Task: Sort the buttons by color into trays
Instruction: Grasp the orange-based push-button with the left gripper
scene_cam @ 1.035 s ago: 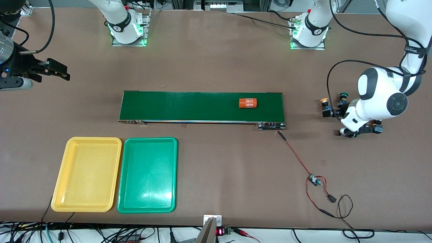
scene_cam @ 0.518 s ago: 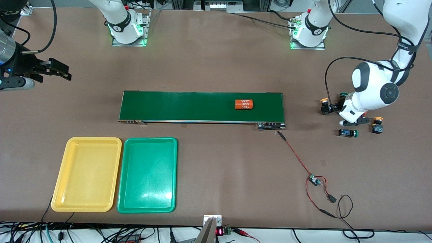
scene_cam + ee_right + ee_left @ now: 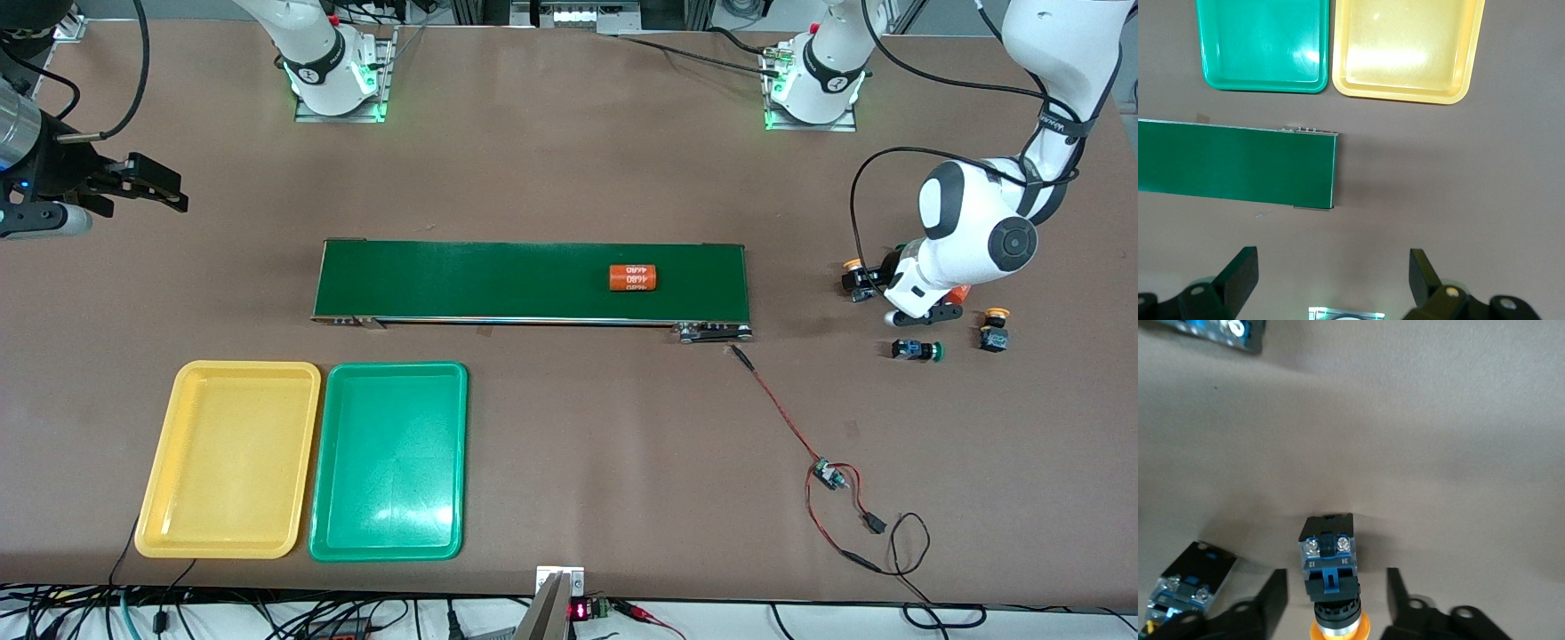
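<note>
Buttons looked like hard little plastic blocks, light and rigid, and the flat sides of the dark body seemed a far better place to pinch than the round, probably slick cap. Left gripper (image 3: 1333,600) was down at the left arm's end of the table, jaws partway open either side of a yellow-capped button (image 3: 1329,577) with gaps still showing, so nothing was gripped. Another yellow one (image 3: 994,327) and a green one (image 3: 917,349) sat nearby. Right gripper (image 3: 1332,275) waited wide open and empty over bare table, and the yellow tray (image 3: 169,462) and green tray (image 3: 455,462) had nothing in them.
</note>
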{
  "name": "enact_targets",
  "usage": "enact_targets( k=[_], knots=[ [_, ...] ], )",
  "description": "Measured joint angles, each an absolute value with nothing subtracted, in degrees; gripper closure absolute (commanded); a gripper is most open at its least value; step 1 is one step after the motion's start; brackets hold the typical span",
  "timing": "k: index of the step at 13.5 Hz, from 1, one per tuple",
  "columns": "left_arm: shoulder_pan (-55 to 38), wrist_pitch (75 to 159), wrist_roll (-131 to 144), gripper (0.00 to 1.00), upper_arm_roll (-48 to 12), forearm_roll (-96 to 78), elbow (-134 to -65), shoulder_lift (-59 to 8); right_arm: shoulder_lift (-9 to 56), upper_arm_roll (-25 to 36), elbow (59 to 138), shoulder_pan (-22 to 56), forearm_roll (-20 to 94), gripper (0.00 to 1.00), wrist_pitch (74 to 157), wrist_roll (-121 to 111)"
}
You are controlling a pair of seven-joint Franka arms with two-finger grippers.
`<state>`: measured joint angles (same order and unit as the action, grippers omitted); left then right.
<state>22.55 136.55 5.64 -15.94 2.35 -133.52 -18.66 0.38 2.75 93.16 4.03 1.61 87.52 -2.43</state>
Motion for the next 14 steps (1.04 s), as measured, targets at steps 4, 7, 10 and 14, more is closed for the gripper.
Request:
enact_targets(
  k=[4, 7, 10, 14],
  knots=[
    [22.6, 136.6, 5.6, 0.66, -15.9, 2.4, -133.6, -19.4, 0.4, 2.7, 93.2, 4.0, 1.6, 0.00, 87.5, -2.4],
    [22.5, 136.6, 5.6, 0.89, -16.0, 2.4, -133.5, -19.3, 0.4, 2.7, 93.2, 4.0, 1.6, 0.00, 87.5, -2.4],
    [22.2, 136.9, 5.6, 0.96, -16.2, 2.3, -132.6, -18.6, 0.4, 2.7, 93.2, 4.0, 1.6, 0.00, 87.5, -2.4],
    [20.7, 134.5, 5.6, 1.00, -19.0, 2.3, -129.3, -15.1, 0.4, 2.8, 93.2, 4.0, 1.6, 0.00, 87.5, -2.4]
  ],
)
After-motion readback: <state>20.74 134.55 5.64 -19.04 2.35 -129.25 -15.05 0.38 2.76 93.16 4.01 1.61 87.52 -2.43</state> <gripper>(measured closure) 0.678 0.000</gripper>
